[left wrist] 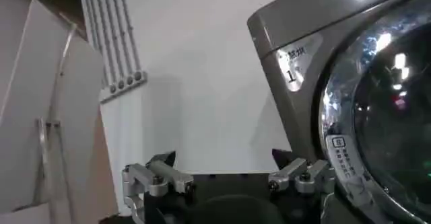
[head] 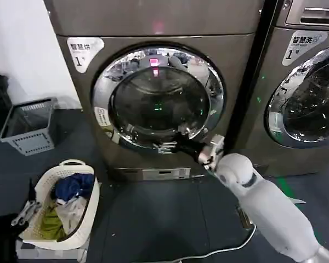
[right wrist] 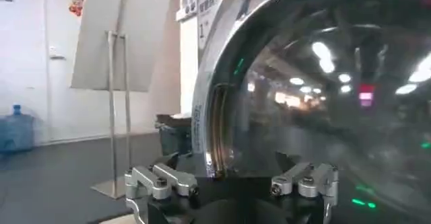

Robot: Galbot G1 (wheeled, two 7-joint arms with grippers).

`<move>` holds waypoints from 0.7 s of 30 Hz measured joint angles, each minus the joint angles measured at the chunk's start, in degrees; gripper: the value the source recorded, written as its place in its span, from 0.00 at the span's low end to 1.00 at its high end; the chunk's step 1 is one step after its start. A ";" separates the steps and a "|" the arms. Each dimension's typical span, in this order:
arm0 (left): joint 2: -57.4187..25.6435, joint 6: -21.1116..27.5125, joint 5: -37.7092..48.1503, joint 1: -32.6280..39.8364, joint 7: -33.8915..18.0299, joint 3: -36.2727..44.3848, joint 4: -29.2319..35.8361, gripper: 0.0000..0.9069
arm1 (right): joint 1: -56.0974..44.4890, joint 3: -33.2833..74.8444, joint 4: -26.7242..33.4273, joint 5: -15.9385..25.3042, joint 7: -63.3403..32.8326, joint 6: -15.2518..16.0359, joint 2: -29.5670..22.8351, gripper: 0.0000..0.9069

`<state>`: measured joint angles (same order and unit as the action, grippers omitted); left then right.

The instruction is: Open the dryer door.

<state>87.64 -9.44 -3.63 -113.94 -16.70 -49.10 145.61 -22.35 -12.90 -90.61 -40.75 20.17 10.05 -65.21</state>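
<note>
The dryer door (head: 153,104) is a round porthole of dark glass in a wide chrome rim, on the front of the machine marked 1. My right gripper (head: 169,146) reaches from the lower right to the bottom of that rim. In the right wrist view the right gripper (right wrist: 229,161) is open, and the edge of the dryer door (right wrist: 323,97) stands between its spread fingers; a narrow dark seam runs beside the rim. My left gripper (head: 23,212) hangs low at the left, beside the laundry basket. In its own view the left gripper (left wrist: 224,158) is open and empty, with the dryer door (left wrist: 397,111) off to one side.
A second machine with a twin chrome door (head: 312,104) stands right of the dryer. A white laundry basket (head: 44,186) holding clothes sits on the floor at the lower left. A grey crate (head: 30,129) is by the wall. A white cable (head: 219,252) lies on the dark floor.
</note>
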 joint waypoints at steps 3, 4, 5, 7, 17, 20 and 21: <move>0.03 0.00 0.00 -0.01 0.00 0.00 -0.04 1.00 | 1.12 -1.06 1.55 0.25 0.12 -0.11 -1.38 1.00; 0.03 -0.01 0.00 -0.01 0.00 0.00 -0.04 1.00 | 1.44 -1.34 1.97 0.25 0.25 -0.18 -1.80 1.00; 0.05 -0.02 0.00 -0.01 0.00 -0.01 -0.04 1.00 | 1.72 -1.59 2.42 0.28 0.34 -0.31 -2.15 1.00; 0.06 -0.03 0.00 -0.02 0.00 0.00 -0.04 1.00 | 2.45 -2.31 3.57 0.50 0.38 -0.54 -3.09 1.00; 0.08 -0.06 -0.14 0.21 0.03 0.07 -0.04 1.00 | 5.10 -4.70 8.64 1.18 0.80 -1.70 -7.00 1.00; 0.05 -0.06 -0.20 0.27 0.06 0.10 -0.04 1.00 | 5.74 -5.16 10.03 1.57 0.98 -1.98 -7.93 1.00; 0.06 -0.06 -0.22 0.28 0.06 0.09 -0.04 1.00 | 6.01 -5.30 10.52 1.66 1.06 -2.11 -8.28 1.00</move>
<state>87.70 -9.49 -3.85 -113.67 -16.64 -49.01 145.56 -16.33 -18.21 -80.09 -39.09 21.23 7.93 -73.50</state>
